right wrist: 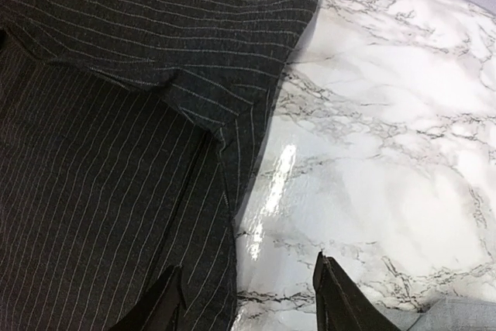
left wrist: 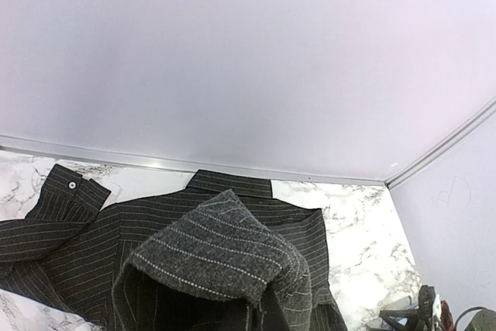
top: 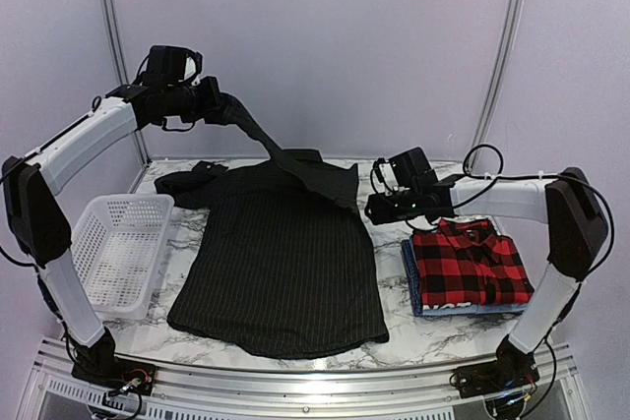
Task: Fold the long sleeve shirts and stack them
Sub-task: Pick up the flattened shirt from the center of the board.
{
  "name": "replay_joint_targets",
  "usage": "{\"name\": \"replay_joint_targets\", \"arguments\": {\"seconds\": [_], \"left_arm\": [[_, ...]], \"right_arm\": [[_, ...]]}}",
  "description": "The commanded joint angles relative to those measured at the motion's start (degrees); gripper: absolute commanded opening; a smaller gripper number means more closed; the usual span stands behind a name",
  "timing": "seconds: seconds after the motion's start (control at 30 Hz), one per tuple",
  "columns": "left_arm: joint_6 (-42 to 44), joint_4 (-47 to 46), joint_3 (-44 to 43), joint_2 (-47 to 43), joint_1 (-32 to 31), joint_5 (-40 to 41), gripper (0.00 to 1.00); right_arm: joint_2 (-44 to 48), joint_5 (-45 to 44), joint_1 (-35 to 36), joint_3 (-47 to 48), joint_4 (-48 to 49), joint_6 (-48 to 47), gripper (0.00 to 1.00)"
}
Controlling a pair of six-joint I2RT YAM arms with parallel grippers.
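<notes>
Step now: I am folding the black striped shirt (top: 281,263). It lies flat on the tabletop (top: 413,336) below and between my two hands.
Left hand: my left hand (top: 219,105) is pinched shut on the end of one sleeve (top: 258,135). I hold it high up, and the sleeve hangs in a line from my hand down to the shirt's collar end.
Right hand: my right hand (right wrist: 244,300) is partly open and holds nothing. It hovers low, with the shirt's right edge under its left finger and bare tabletop under the other.
Other sleeve: the other sleeve (top: 192,182) lies bunched below my left hand, at the far left corner of the shirt.
Done pile: the red plaid shirt (top: 471,263) sits folded on top of a blue shirt (top: 410,277), just under my right arm.
Next move: I think the sleeve must be carried across and laid flat over the shirt's body. My left hand should let go only when the sleeve is lying down.
Edges: the basket (top: 118,248) sits under my left arm, beside the shirt. The wall (top: 315,36) is close behind my left hand.
Open room: there is bare tabletop in the strip between the black shirt and the pile, under my right hand.
</notes>
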State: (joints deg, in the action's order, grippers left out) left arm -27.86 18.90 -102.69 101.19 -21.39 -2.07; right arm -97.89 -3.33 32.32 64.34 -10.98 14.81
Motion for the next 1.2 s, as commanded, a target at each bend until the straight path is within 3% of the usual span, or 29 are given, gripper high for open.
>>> {"name": "replay_joint_targets", "arguments": {"seconds": [0.0,0.43,0.7,0.9,1.17], "left_arm": [[2.1,1.5,-2.4,-0.7,0.9,-0.4,0.0],[2.6,1.5,-4.0,0.8,2.3,-3.5,0.0],[2.6,1.5,-4.9,0.9,2.4,-3.9,0.0],[2.3,1.1,-5.1,1.2,2.4,-4.4,0.0],[1.8,0.8,-5.4,1.7,2.3,-5.1,0.0]], "right_arm": [[2.1,0.9,3.5,-0.9,-4.2,1.1,0.52],[18.5,8.5,15.6,-19.3,-11.2,14.9,0.51],[28.4,8.0,23.6,-25.2,-18.4,23.0,0.41],[28.2,7.4,27.9,-26.9,-18.3,27.5,0.35],[27.3,7.0,28.5,-28.4,-17.8,29.9,0.3]]}}
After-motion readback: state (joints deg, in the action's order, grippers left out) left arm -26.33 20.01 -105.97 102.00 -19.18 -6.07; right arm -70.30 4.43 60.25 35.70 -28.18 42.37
